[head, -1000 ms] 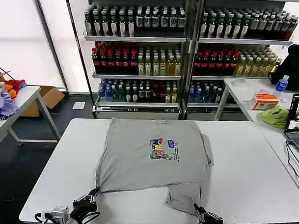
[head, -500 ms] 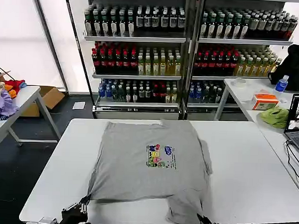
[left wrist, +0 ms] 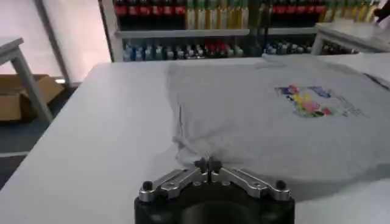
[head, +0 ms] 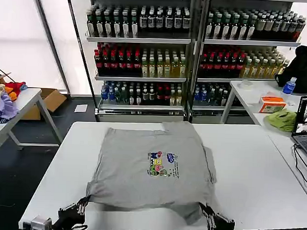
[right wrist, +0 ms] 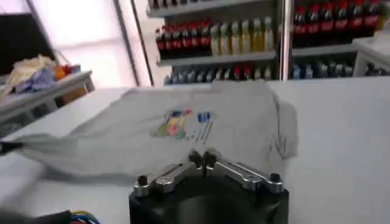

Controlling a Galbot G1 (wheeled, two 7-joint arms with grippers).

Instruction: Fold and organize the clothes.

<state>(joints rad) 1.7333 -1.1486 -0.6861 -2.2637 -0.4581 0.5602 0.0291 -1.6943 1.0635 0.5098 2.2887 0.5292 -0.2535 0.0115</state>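
Note:
A light grey short-sleeved shirt (head: 136, 175) with a small multicoloured chest print (head: 161, 163) lies spread flat on the white table (head: 257, 174), its hem at the near edge. My left gripper (head: 81, 205) is shut on the hem's near-left corner; in the left wrist view the gripper (left wrist: 208, 163) pinches a bunched bit of the shirt (left wrist: 262, 122). My right gripper (head: 205, 211) is shut on the near-right corner of the hem. The right wrist view has that gripper (right wrist: 202, 158) closed against the edge of the shirt (right wrist: 231, 122).
Shelves of bottles (head: 145, 49) stand behind the table. A side table at the right holds a laptop (head: 305, 125), a lime-green cloth (head: 282, 119), an orange box (head: 271, 104) and a water bottle (head: 288, 85). Coloured garments (head: 3, 97) lie on a table at the left.
Both grippers have drawn the shirt toward the near edge and a little to the left. The hanging near-right flap is still not level with the hem.

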